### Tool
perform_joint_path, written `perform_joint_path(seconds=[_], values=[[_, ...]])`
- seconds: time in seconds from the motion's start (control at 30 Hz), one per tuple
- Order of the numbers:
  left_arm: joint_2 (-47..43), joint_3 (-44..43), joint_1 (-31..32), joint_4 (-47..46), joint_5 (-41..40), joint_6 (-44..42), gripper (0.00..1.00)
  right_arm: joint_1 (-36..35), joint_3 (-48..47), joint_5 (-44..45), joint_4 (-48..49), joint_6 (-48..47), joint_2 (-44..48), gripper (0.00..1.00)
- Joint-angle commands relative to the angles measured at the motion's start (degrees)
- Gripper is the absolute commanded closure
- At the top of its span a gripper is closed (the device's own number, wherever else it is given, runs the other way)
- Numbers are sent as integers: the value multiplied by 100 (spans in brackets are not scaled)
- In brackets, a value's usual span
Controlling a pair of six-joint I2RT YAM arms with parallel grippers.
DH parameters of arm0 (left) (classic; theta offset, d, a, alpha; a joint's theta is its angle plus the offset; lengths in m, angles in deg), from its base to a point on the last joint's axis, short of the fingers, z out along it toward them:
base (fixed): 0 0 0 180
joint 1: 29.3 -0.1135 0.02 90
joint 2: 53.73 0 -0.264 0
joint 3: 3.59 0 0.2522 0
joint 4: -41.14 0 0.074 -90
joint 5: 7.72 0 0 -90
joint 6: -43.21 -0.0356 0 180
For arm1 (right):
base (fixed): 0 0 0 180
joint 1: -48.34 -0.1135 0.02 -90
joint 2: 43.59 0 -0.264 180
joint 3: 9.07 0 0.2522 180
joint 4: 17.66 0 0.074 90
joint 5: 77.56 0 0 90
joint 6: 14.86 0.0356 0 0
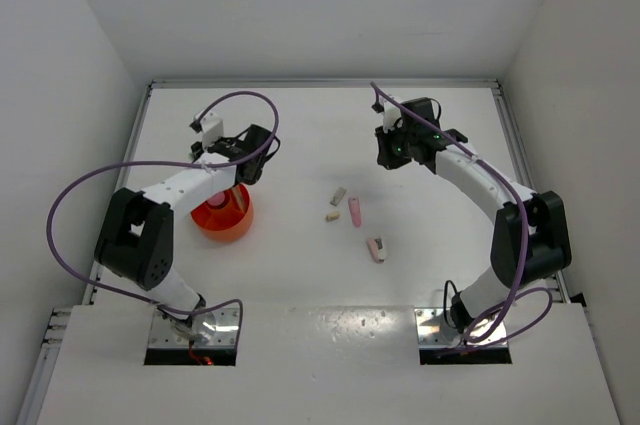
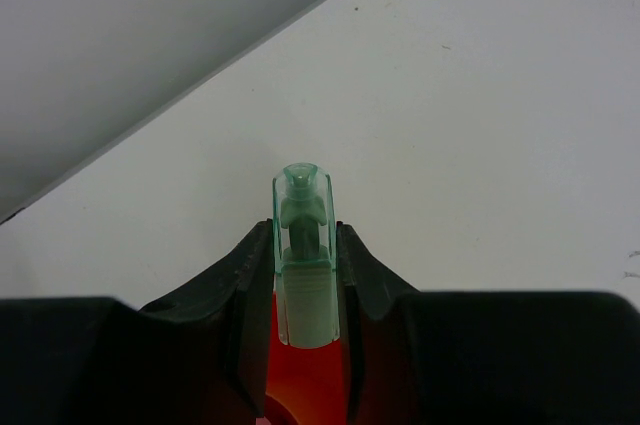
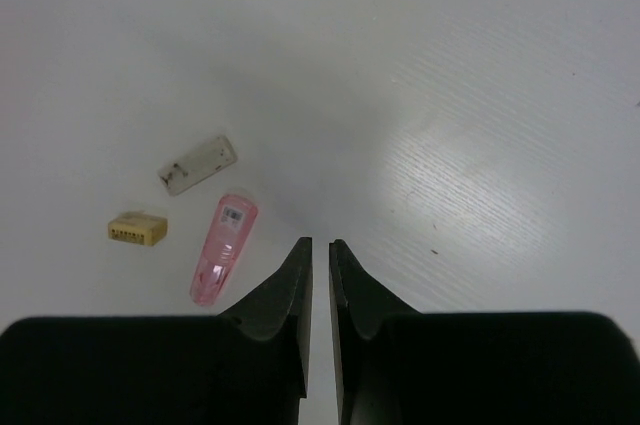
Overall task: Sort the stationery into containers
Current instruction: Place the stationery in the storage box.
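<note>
My left gripper [image 2: 305, 237] is shut on a mint-green stationery piece with a clear cap [image 2: 303, 245], which sticks out past the fingertips. It hangs over the orange bowl [image 2: 312, 380]. From above, the left gripper [image 1: 243, 173] sits at the far rim of that bowl [image 1: 226, 231]. My right gripper [image 3: 319, 243] is shut with nothing in it and hovers above the table, to the right of a pink capped piece [image 3: 224, 249], a tan stub [image 3: 137, 229] and a beige piece [image 3: 197, 165]. A pink-and-dark piece [image 1: 376, 249] lies nearer the bases.
In the top view the loose pieces lie mid-table: beige [image 1: 338, 195], tan [image 1: 333, 214] and pink [image 1: 355, 212]. The right gripper [image 1: 395, 150] is behind them. White walls close in the table at the back and both sides. Purple cables loop off both arms.
</note>
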Motion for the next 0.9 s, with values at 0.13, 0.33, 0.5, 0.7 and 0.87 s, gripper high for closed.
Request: perform_joint_path(seconds=[0.13,0.33,0.5,0.7,0.87], values=[[3,38,-2,222,-45,435,100,16,-75,-127,228,78,205,88],[126,99,51,460,-44,743,100,16,-75,-127,228,78,205,88],[188,99,103,644,8,971,100,16,-75,-127,228,78,205,87],[241,99,104,776,9,1095,82,16,-75,-127,228,78,205,87],[188,99,104,882,9,1209,67,16,-75,-127,228,78,205,87]])
